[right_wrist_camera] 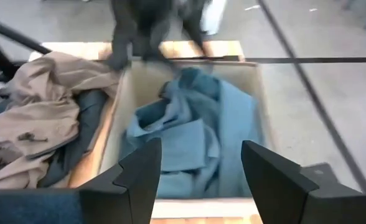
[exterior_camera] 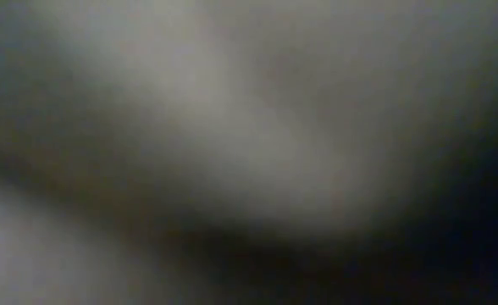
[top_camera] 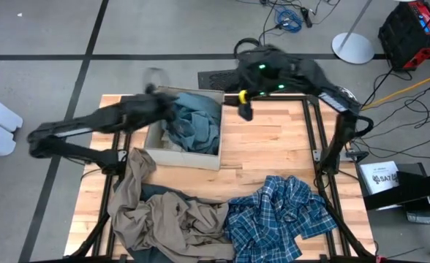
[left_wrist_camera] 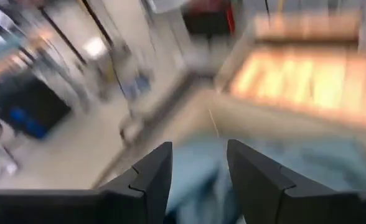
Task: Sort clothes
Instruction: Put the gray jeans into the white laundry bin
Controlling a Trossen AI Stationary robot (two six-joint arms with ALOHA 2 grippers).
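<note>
I start with the wooden table (top_camera: 273,157), which carries everything: the beige cardboard box (top_camera: 182,157) sits toward its far left part, and along the near edge lie the khaki-tan garment (top_camera: 164,219), spread in loose folds at the left, and the blue-and-white plaid garment (top_camera: 277,215) bunched at the right, the two touching where they meet. A strip of dark navy cloth (right_wrist_camera: 77,146) shows under the tan one beside the box wall. The teal-grey garment (top_camera: 194,120) is heaped inside the box, all of it lying within the rim. I see no white garment from here, and the low view is smothered by something pressed close to the lens, so it gives me nothing. My left gripper (left_wrist_camera: 198,180) hangs over the far left corner of the box, its fingers parted a moderate way with nothing between them and the teal cloth just beneath. My right gripper (right_wrist_camera: 198,180) hovers off the right side of the box near the far edge of the table, part open and empty, looking down into it. I judge the teal piece is delivered and the next pick is pending. To do that well I would lift both arms clear of the box walls first, then take the right arm to the plaid heap, descend onto a raised fold rather than a flat patch, and pinch only one layer so the tan garment is not dragged along.
</note>
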